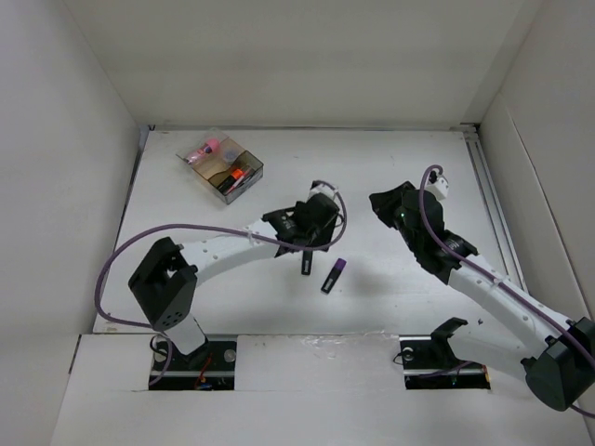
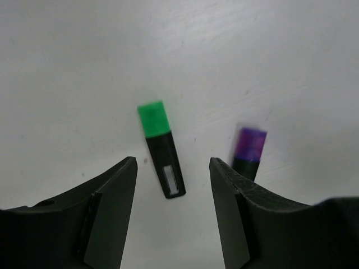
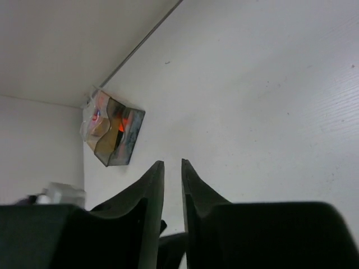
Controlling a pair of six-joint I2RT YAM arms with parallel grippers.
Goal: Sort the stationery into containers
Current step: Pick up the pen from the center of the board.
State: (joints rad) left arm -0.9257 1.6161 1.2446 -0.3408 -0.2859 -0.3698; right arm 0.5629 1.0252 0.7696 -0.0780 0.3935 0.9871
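A green-ended black highlighter (image 2: 161,147) lies on the white table just ahead of and between the jaws of my open, empty left gripper (image 2: 173,162). A purple-ended highlighter (image 2: 249,147) lies to its right, beside the right finger. From above, the left gripper (image 1: 305,243) hovers over the green highlighter's (image 1: 305,264) far end, and the purple one (image 1: 334,275) lies next to it. The clear divided box (image 1: 249,161) stands at the back left and holds a pink-topped bottle (image 1: 206,149) and an orange-ended highlighter (image 1: 236,177). My right gripper (image 1: 381,202) is shut and empty above the table. The pens can be made out.
White walls close in the table on the left, back and right. The box also shows in the right wrist view (image 3: 112,137) near the back wall, far from the right gripper (image 3: 172,163). The left arm's purple cable (image 1: 130,246) loops over the near left.
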